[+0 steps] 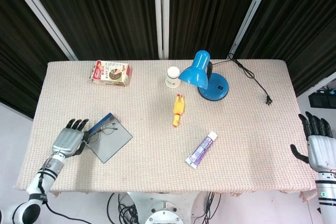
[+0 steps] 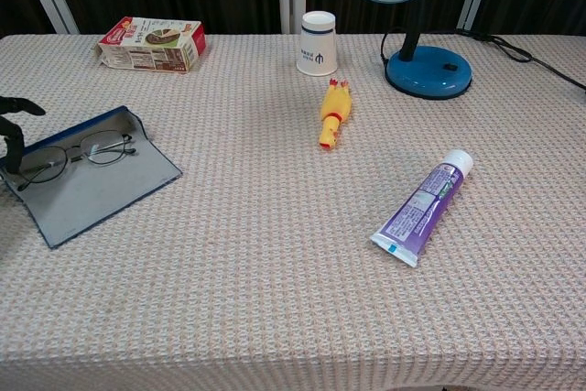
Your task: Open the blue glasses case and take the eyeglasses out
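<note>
blue glasses case (image 1: 109, 139) lies flat and open near the table's (image 1: 157, 150) front-left corner, long axis diagonal in head view. eyeglasses (image 1: 103, 130) rest on it, lenses toward the left hand (image 1: 68, 139). left fingers (image 1: 77, 124) touch the frame's left end; whether they grip it, cannot tell. right hand (image 1: 318, 145) hangs off the right edge, fingers apart, holding nothing.

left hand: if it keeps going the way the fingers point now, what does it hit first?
Probably nothing on the table. In the head view the left hand sits by the eyeglasses on the open blue glasses case, fingers pointing toward the far edge. The snack box lies right of that line, though depth is unclear.
</note>
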`<state>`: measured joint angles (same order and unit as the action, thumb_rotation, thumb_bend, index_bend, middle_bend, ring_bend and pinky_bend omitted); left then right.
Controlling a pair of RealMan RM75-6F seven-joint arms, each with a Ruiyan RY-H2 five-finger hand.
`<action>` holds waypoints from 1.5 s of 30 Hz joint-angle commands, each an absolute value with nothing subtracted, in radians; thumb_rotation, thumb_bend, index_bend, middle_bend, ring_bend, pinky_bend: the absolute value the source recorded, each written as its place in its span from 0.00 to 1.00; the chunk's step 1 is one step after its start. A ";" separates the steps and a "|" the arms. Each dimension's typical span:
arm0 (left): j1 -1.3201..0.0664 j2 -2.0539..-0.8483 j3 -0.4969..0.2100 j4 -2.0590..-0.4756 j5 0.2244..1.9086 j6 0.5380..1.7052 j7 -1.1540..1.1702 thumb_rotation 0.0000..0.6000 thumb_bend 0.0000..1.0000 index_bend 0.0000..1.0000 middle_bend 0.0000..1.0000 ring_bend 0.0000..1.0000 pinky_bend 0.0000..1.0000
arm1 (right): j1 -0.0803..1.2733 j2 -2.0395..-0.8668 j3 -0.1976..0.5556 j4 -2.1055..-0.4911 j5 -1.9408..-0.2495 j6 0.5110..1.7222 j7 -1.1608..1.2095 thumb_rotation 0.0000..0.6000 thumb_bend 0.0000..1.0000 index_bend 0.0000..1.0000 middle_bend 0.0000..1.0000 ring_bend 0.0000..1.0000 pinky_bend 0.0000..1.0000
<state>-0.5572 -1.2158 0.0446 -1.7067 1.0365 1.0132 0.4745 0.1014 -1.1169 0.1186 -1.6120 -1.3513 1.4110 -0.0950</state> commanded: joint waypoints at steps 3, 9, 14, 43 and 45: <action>-0.554 -1.252 0.020 -1.641 1.021 1.019 0.461 1.00 0.54 0.43 0.00 0.00 0.00 | 0.103 -1.119 0.118 -1.609 -1.345 1.405 -0.096 1.00 0.23 0.00 0.00 0.00 0.00; -0.564 -1.277 -0.005 -1.574 0.984 0.983 0.434 1.00 0.54 0.42 0.00 0.00 0.00 | 0.101 -1.116 0.120 -1.608 -1.341 1.409 -0.094 1.00 0.24 0.00 0.00 0.00 0.00; -0.566 -1.279 -0.022 -1.568 0.987 0.975 0.405 1.00 0.54 0.41 0.00 0.00 0.00 | 0.098 -1.115 0.121 -1.602 -1.343 1.414 -0.084 1.00 0.24 0.00 0.00 0.00 0.00; -0.614 -1.482 -0.191 -1.504 0.868 1.008 0.316 1.00 0.29 0.38 0.03 0.00 0.00 | 0.084 -1.077 0.150 -1.636 -1.357 1.477 -0.059 1.00 0.24 0.00 0.00 0.00 0.00; -0.622 -1.492 -0.196 -1.486 0.854 0.999 0.319 1.00 0.29 0.39 0.03 0.00 0.00 | 0.083 -1.078 0.149 -1.632 -1.356 1.476 -0.055 1.00 0.24 0.00 0.00 0.00 0.00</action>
<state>-0.6144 -1.4832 -0.1900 -1.4970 0.8648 1.0073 0.3151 0.0832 -1.0773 0.1496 -1.6326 -1.3564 1.4761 -0.0560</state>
